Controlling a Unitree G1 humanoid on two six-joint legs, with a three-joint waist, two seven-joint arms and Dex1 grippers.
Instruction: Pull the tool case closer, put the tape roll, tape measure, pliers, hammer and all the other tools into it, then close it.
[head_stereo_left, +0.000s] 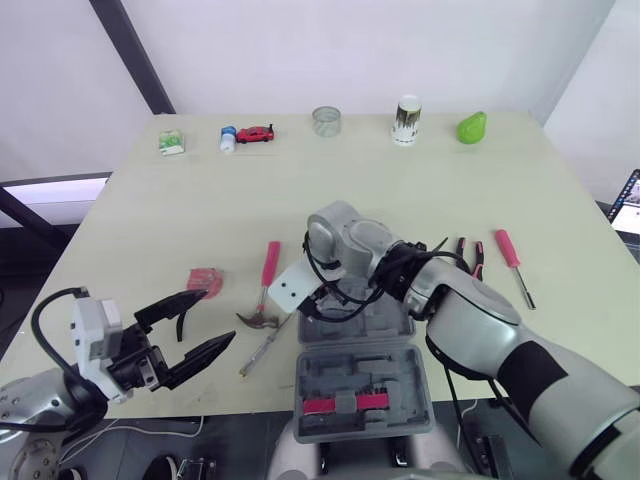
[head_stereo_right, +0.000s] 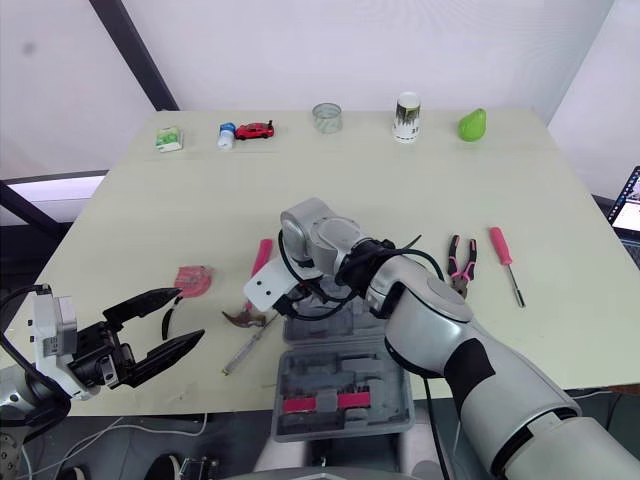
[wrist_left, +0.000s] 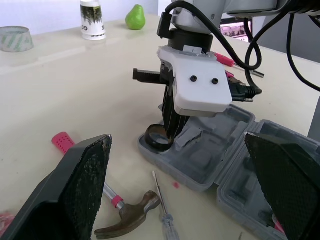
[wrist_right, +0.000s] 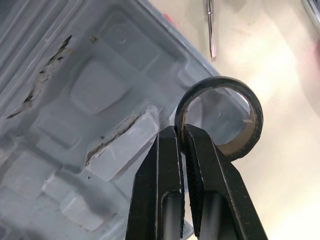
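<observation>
right pincer (wrist_right: 182, 135) clenched on the wall of the tape roll (wrist_right: 220, 82), at a corner of the open tool case (wrist_left: 200, 150); left pincer (head_stereo_left: 215, 317) released, empty

No legible text or labels

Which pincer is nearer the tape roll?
Right. The right pincer is shut on the tape roll at a corner of the tool case; the left pincer hangs open beyond the hammer.

Tool case (head_stereo_left: 365, 385) partly hidden behind right arm (head_stereo_left: 470, 310), screen (head_stereo_left: 631, 205) cropped
</observation>
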